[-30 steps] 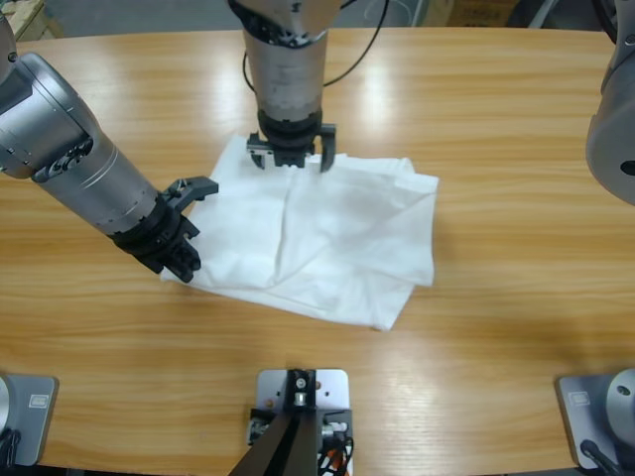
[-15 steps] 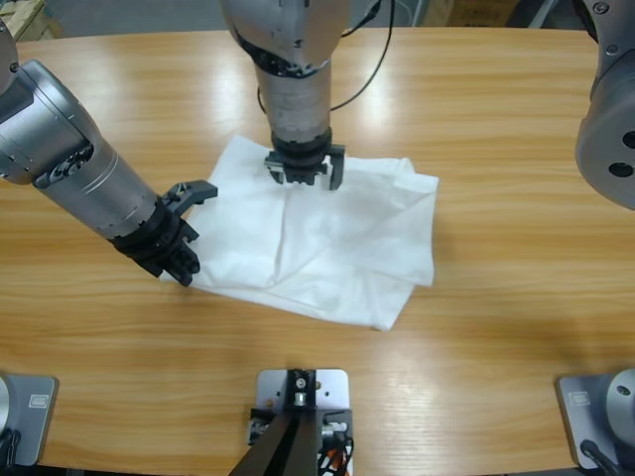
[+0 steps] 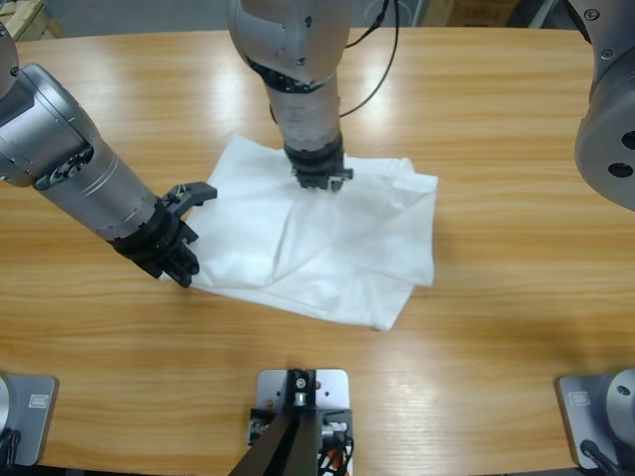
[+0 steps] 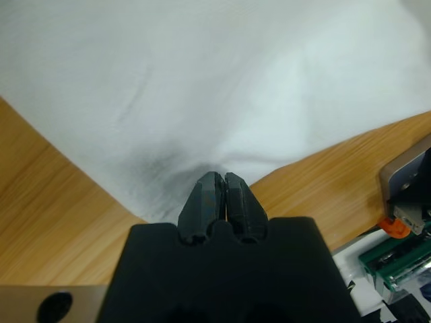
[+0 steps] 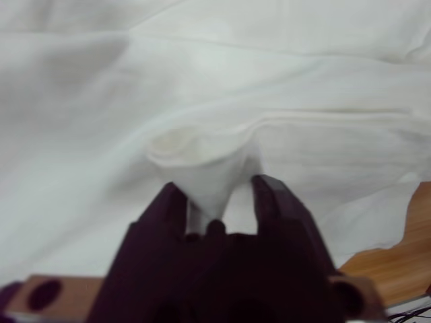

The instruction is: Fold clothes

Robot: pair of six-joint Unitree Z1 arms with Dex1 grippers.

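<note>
I saw the T-shirt folded mid-table. Left gripper was clamped shut on its edge; right gripper pinched a fabric ridge near its far edge.

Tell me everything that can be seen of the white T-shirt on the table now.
The white T-shirt is soft, wrinkled fabric, folded into a rough, slightly skewed rectangle lying flat on the wooden table. No logo shows. Creases run diagonally across it. The left gripper is shut on its left edge near the lower corner. The right gripper comes down on its upper edge, with a pinched fold of cloth bunched between its jaws.
</note>
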